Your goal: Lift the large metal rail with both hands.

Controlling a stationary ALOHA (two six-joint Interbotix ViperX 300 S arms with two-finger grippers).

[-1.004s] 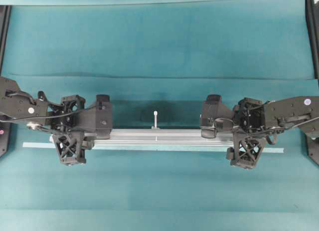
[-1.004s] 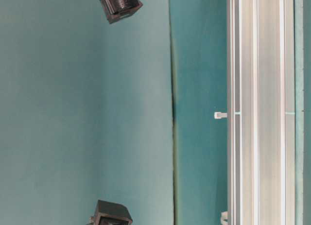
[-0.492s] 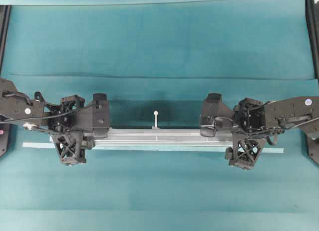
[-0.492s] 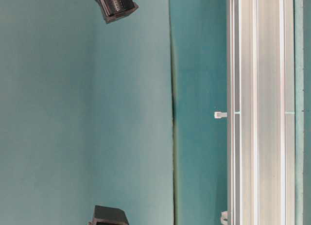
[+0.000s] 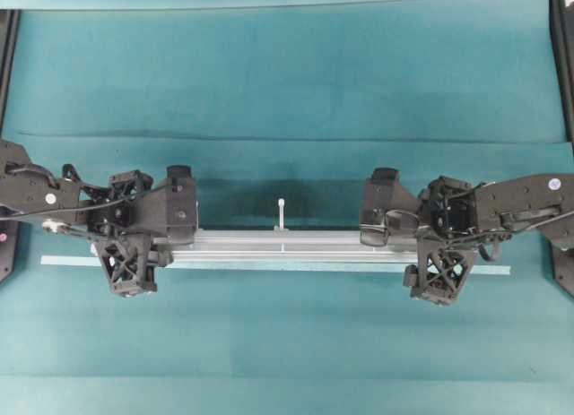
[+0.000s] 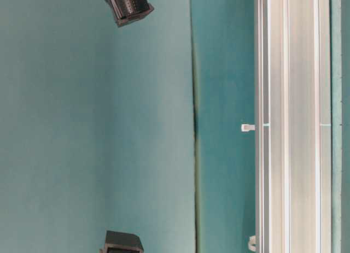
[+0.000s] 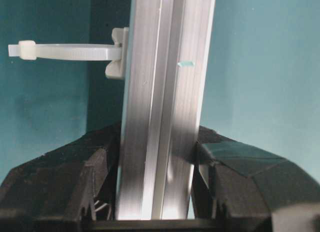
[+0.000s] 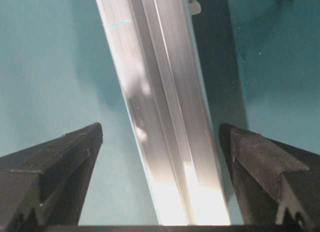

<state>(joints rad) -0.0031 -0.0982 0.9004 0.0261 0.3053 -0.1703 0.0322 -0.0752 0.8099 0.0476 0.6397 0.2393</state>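
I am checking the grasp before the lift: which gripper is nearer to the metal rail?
Left. The left gripper has its fingers against the metal rail; the right gripper straddles it with gaps.

Shiny grooved metal rail (image 7: pixel 160 117); matt teal cloth (image 5: pixel 287 74).

No legible text, labels or numbers in any view.

We see the rail (image 5: pixel 282 246) lying crosswise between our two pincers. Our left pincer (image 5: pixel 134 245) sits over its left end, fingers (image 7: pixel 75 177) touching both sides of it. Our right pincer (image 5: pixel 437 246) straddles its right end, fingers (image 8: pixel 60 157) standing apart from it on each side. A zip-tie tail (image 5: pixel 281 213) sticks out behind the rail, midway between the pincers. A thin strip (image 5: pixel 484 270) lies just before the rail, reaching past both pincers.
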